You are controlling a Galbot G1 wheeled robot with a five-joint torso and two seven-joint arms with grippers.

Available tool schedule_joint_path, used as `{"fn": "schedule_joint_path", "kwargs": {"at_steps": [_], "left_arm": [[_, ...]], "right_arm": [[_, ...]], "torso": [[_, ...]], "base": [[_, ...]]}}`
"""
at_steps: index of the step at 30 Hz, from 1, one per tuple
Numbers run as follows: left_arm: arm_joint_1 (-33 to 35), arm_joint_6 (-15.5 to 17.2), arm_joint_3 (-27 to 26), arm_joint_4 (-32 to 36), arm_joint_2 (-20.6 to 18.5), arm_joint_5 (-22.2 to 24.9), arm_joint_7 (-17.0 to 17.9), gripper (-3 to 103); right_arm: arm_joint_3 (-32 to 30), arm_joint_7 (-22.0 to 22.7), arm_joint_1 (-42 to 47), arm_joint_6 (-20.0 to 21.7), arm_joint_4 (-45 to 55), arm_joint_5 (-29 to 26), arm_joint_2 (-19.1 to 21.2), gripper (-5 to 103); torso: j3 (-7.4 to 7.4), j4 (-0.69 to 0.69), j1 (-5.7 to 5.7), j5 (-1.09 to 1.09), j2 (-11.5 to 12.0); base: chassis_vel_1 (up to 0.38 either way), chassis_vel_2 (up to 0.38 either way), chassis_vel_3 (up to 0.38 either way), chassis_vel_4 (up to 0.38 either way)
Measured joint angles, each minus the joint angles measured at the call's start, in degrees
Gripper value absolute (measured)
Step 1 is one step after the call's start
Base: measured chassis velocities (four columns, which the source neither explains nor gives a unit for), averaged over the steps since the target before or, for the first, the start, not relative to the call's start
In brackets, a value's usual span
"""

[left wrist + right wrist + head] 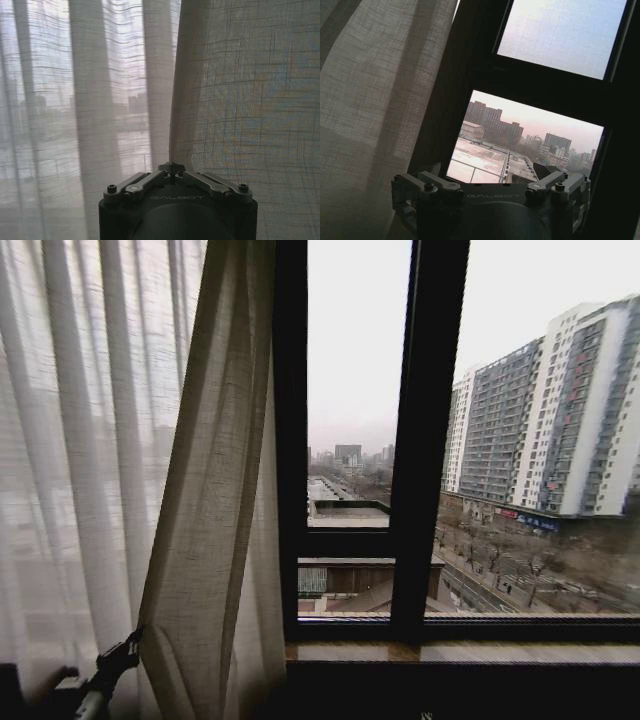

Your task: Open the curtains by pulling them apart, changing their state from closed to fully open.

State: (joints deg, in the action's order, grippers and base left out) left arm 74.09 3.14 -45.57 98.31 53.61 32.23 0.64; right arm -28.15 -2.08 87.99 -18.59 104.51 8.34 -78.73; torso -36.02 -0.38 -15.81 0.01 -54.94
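The left curtain (90, 440), sheer white with vertical pleats, covers the left part of the window. Its inner edge (210, 500) hangs bunched in a thicker tan-grey fold, slanting down to the left. My left gripper (128, 643) is low at the bottom left, against that fold. In the left wrist view the left gripper (171, 167) is shut, pinching the fabric edge (240, 100), with the pleated sheer (90, 100) behind it. My right gripper (492, 175) is open with nothing between its fingers. It faces the bare window, with curtain fabric (375, 90) beside it.
Black window frame bars (425, 440) cross the uncovered glass, with a city street and tall buildings (545, 420) outside. A wooden sill (460, 651) runs below the glass, above a dark panel. The frame (485, 70) stands close ahead of the right gripper.
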Motion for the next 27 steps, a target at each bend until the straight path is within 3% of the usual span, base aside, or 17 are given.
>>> {"fn": "schedule_joint_path", "kwargs": {"at_steps": [12,20,27], "left_arm": [[1.8,-0.6,-1.2,0.9,0.6,-0.1,-1.0,0],[2.2,-0.7,-1.6,1.5,1.4,-0.3,-1.1,0],[3.7,-1.6,-7.5,2.6,2.4,-0.3,-1.1,0]], "right_arm": [[-0.2,0.2,-0.2,-0.2,-0.3,-2.0,0.0,100],[-1.1,-0.3,-0.1,-1.1,-0.6,-2.2,0.0,100],[-1.0,-0.4,-0.4,-1.2,-1.3,-2.0,0.0,100]], "torso": [[0.01,0.01,-0.01,-0.05,0.0],[-0.01,-0.05,0.0,0.02,0.0],[0.0,-0.01,0.0,-0.02,0.0]], "base": [[0.27,0.284,-0.275,-0.273],[0.02,0.013,-0.015,-0.009],[-0.033,-0.02,0.019,0.013]]}}
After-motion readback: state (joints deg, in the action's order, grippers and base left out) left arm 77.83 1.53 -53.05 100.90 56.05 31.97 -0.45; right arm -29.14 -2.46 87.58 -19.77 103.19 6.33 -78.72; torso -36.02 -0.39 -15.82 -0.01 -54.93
